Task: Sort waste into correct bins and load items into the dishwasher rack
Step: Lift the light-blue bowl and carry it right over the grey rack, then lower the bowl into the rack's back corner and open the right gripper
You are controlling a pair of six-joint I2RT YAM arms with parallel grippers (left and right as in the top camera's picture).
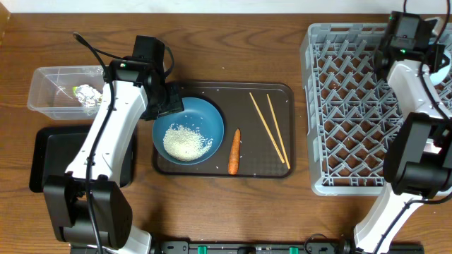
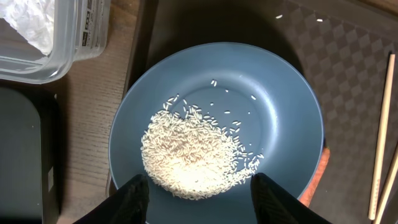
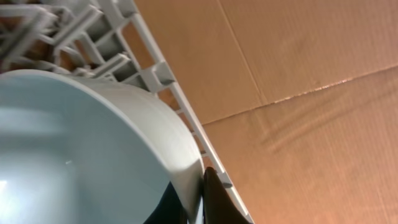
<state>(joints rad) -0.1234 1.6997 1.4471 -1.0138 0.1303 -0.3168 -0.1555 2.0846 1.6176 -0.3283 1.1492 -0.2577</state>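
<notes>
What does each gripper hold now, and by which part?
The right gripper pinches the light-blue bowl by its rim. The left gripper holds nothing; open above the dark-blue bowl.

The dark-brown serving tray (image 1: 227,94) lies on the desk (image 1: 233,49) and carries, from its left end to its right, a dark-blue bowl (image 1: 206,117) holding a heap of white rice grains (image 1: 187,142), one orange carrot (image 1: 234,151) and a pair of wooden chopsticks (image 1: 269,130). The left claw (image 1: 171,104) hangs over the bowl's rim at the tray's left end. Left of the tray stand the clear tub (image 1: 46,88), containing a foil ball (image 1: 90,97), and the black tray (image 1: 49,159); right of the tray stands the grey rack (image 1: 346,106), with a light-blue bowl (image 1: 443,70) at its far side.
</notes>
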